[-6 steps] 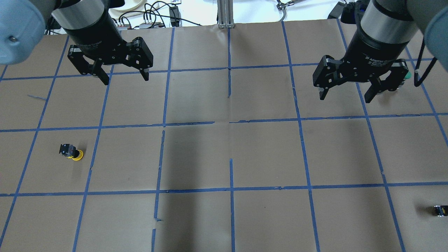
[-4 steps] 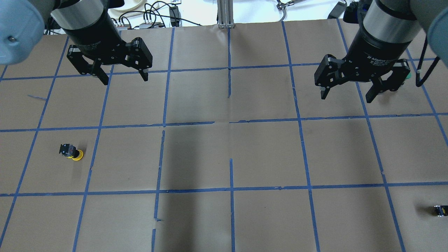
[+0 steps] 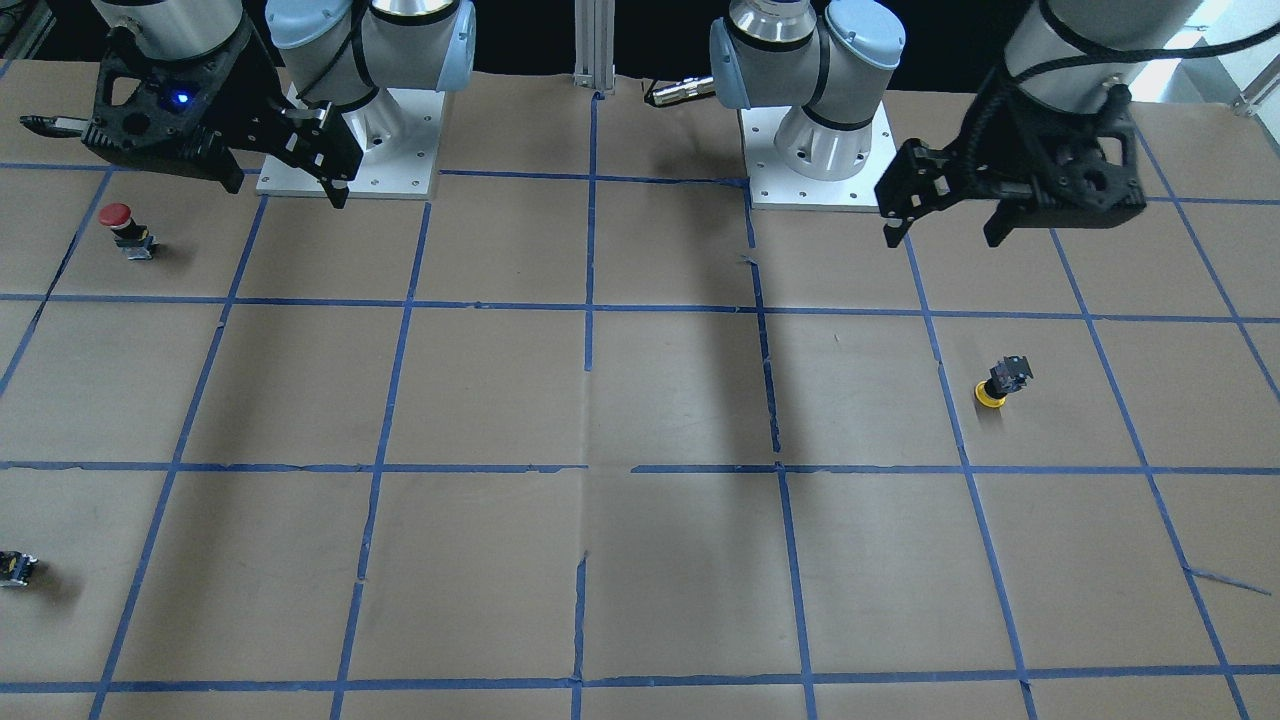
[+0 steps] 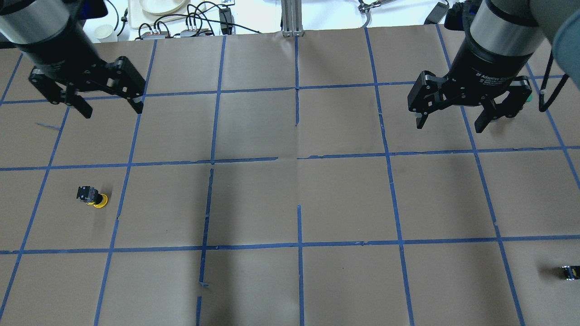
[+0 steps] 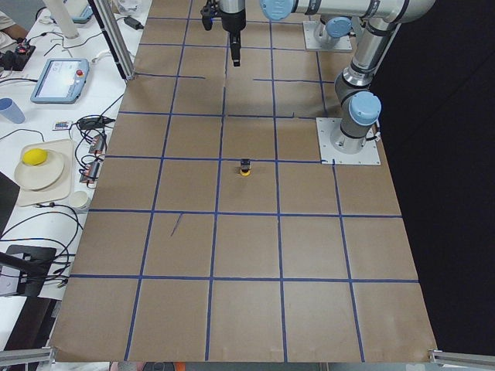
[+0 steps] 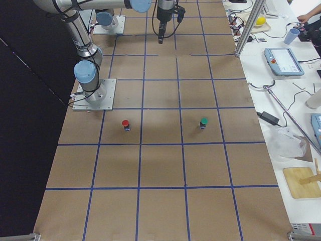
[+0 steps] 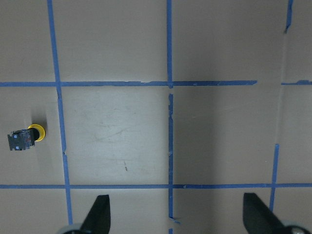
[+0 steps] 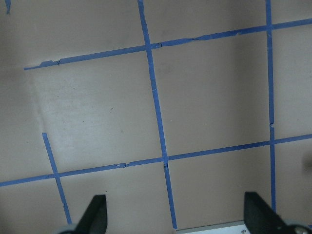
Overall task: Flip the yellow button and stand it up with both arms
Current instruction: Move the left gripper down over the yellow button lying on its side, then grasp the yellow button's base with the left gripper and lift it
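Both arms hang above the brown paper table (image 4: 344, 199) with its blue tape grid, pincers spread.
Your silver-grey left arm (image 3: 800, 60) holds the left gripper (image 4: 112, 110) high over the table's left side, fingers pointing down and wide apart. Your right arm (image 3: 375, 45) holds the right gripper (image 4: 449, 126) the same way over the right side. The yellow-capped push button (image 4: 94, 198) sits on the left half, well apart from the left gripper, its black base toward the table's left end. The red-capped button (image 3: 125, 228) and green-capped button (image 6: 203, 122) sit far off on the right.
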You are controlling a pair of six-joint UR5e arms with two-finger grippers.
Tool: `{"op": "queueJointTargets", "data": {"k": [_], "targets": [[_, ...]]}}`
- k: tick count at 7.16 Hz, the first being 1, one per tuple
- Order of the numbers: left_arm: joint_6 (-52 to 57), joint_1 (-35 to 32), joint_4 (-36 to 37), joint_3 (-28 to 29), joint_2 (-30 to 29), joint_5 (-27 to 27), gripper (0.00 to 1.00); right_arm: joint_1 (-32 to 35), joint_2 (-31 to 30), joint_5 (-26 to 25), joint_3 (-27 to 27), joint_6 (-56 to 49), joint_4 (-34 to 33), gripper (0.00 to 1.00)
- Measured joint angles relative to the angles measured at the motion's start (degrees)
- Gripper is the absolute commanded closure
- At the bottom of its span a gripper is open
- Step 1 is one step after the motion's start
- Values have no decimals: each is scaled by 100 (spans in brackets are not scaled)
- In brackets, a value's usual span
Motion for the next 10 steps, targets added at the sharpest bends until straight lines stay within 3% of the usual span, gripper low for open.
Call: {"op": "queueJointTargets", "data": {"k": [3, 6, 10], "targets": [[1117, 1412, 350, -595, -125, -30, 13, 2, 11, 50, -2, 284, -25, 0], [2437, 2277, 2225, -1726, -556, -5, 13, 2, 13, 78, -7, 746, -123, 0], [2604, 2421, 3757, -2667, -1133, -1, 13, -10, -7, 80, -65, 1250, -275, 0]]}}
